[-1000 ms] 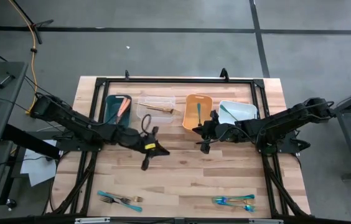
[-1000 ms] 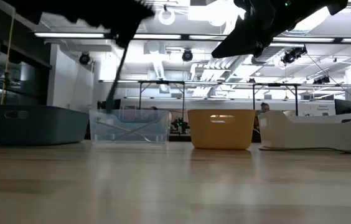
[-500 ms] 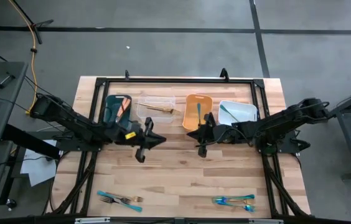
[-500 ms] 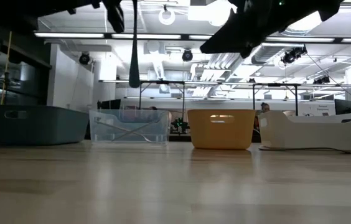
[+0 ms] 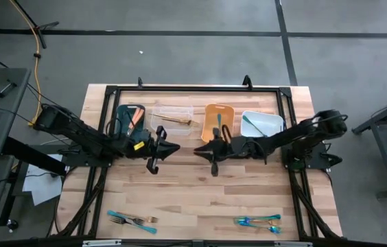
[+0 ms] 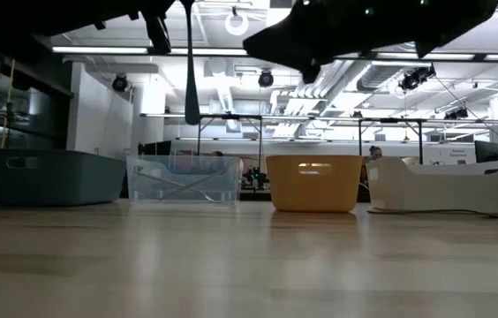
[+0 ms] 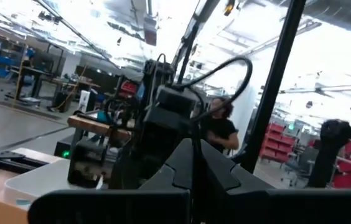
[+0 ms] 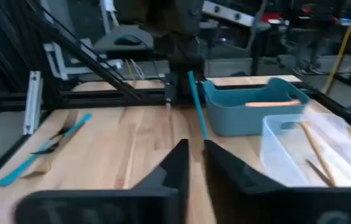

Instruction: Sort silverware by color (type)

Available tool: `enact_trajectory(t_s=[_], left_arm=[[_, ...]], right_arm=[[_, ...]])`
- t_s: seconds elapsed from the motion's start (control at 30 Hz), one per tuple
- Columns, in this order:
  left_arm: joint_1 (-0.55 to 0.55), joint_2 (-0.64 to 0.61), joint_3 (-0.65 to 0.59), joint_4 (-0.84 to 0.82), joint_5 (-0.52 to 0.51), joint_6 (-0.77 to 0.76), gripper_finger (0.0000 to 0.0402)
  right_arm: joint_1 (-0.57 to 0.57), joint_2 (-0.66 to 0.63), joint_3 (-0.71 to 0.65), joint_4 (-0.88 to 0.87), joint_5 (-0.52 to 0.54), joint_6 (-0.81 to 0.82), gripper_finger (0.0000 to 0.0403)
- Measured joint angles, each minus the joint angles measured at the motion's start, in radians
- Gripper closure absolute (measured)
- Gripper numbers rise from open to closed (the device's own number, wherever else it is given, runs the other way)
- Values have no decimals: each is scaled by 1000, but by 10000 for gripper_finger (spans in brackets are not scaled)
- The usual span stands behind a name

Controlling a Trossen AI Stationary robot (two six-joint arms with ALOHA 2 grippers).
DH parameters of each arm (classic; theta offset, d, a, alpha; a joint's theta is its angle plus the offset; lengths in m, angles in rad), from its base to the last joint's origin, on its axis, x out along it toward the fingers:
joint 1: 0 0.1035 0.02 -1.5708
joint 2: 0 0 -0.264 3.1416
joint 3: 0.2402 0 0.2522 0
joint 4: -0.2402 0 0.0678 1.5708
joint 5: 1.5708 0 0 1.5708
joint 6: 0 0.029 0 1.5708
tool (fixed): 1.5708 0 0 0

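Low view, thin dark utensil (image 6: 191, 66) hanging upright

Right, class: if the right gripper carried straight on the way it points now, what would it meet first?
Most likely the thin teal-handled utensil hanging from the left gripper, which faces the right gripper head-on. Depth is hard to judge, so it might pass just beside it.

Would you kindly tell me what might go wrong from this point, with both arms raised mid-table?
1. The left gripper holds the thin teal-handled utensil by one end, so it hangs free above the wooden table; it may swing or slip out.
2. The right gripper faces it at close range; the two could collide or knock the utensil loose.
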State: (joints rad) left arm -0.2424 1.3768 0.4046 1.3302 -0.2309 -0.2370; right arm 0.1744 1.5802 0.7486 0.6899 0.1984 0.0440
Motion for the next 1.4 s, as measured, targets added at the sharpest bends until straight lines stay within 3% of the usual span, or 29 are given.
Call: enact_trajectory(t_s=[0.2, 0.33, 0.83, 0.97, 1.07, 1.27, 1.4], left_arm=[[14, 65, 12, 41, -15, -50, 401], [16, 92, 27, 48, -11, -64, 401], [16, 218, 117, 83, -8, -60, 401], [17, 226, 120, 90, -11, -57, 401], [21, 226, 120, 93, -11, -57, 401], [20, 226, 120, 100, -7, -59, 401], [20, 226, 120, 102, -9, -59, 395]], right_arm=[[0, 103, 34, 88, -14, -87, 249], [0, 134, 77, 93, -12, -131, 206], [-2, 171, 122, 75, -15, -106, 199], [-4, 170, 122, 72, -14, -104, 212], [-4, 170, 122, 73, -12, -104, 246], [-5, 170, 122, 77, -7, -97, 381], [-6, 170, 122, 74, -8, -88, 388]])
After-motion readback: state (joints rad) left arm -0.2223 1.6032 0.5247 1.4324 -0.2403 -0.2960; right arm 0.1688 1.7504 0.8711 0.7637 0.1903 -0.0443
